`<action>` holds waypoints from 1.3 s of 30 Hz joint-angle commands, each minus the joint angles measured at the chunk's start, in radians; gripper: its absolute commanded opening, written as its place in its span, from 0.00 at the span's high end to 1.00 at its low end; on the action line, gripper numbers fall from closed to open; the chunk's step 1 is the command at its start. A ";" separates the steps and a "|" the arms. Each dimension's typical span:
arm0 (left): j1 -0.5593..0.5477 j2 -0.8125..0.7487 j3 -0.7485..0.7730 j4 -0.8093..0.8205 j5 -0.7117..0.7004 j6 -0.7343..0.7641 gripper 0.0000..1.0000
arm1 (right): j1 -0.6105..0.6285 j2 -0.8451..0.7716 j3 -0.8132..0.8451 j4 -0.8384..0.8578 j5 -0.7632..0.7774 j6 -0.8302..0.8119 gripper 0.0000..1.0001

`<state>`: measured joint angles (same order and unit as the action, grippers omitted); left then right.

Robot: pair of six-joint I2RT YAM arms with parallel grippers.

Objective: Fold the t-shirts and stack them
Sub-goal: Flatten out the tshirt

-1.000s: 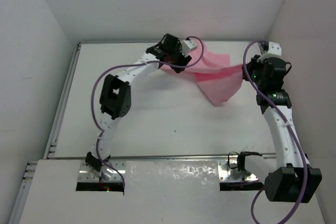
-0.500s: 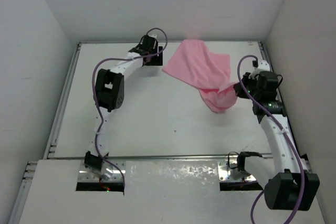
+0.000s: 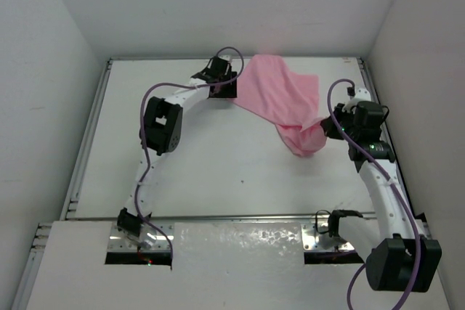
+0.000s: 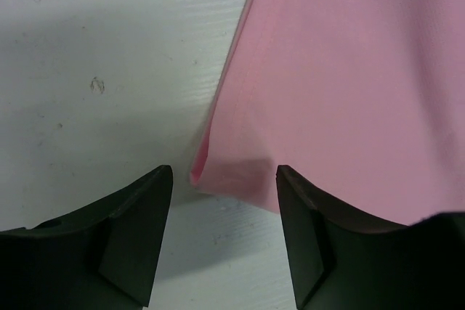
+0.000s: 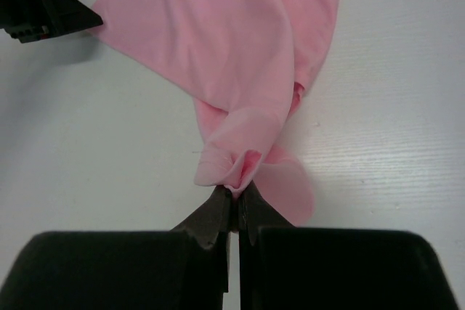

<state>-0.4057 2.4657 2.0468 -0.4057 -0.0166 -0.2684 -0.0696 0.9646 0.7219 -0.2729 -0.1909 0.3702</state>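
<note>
The light-pink t-shirt [image 3: 280,96] lies rumpled on the white table toward the back right, one end twisted into a bunch [image 3: 301,139]. My right gripper [image 3: 328,127] is shut on that bunched end; in the right wrist view its jaws [image 5: 236,197] pinch a rolled fold of the t-shirt [image 5: 232,56]. My left gripper [image 3: 225,86] is at the shirt's left edge and is open. In the left wrist view its fingers [image 4: 224,173] straddle a folded corner of the t-shirt [image 4: 341,85] without touching it.
White walls close in the table [image 3: 196,172] at the back and on both sides. A raised rail [image 3: 91,136] runs along the left edge. The arm bases and metal mounts [image 3: 327,241] sit at the near edge.
The left gripper let go of the raised shirt, which dropped flat onto the table. It swung left, then came back to the shirt's left edge. The right gripper lowered, still holding its end.
</note>
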 commanded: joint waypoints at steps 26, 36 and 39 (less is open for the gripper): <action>0.246 -0.163 0.397 0.231 0.101 0.100 1.00 | -0.033 0.900 1.369 -0.057 0.088 0.035 1.00; 0.285 -0.241 0.408 0.276 0.162 0.127 1.00 | -0.035 0.829 1.115 0.354 -0.016 0.086 1.00; 0.286 -0.315 0.244 0.164 0.187 0.185 1.00 | -0.032 0.703 0.857 0.353 -0.042 0.026 1.00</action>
<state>-0.1120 2.1914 2.4210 -0.1196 0.1234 -0.1558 -0.0959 1.7359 1.7390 0.0101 -0.1970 0.4484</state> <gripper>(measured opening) 0.009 0.002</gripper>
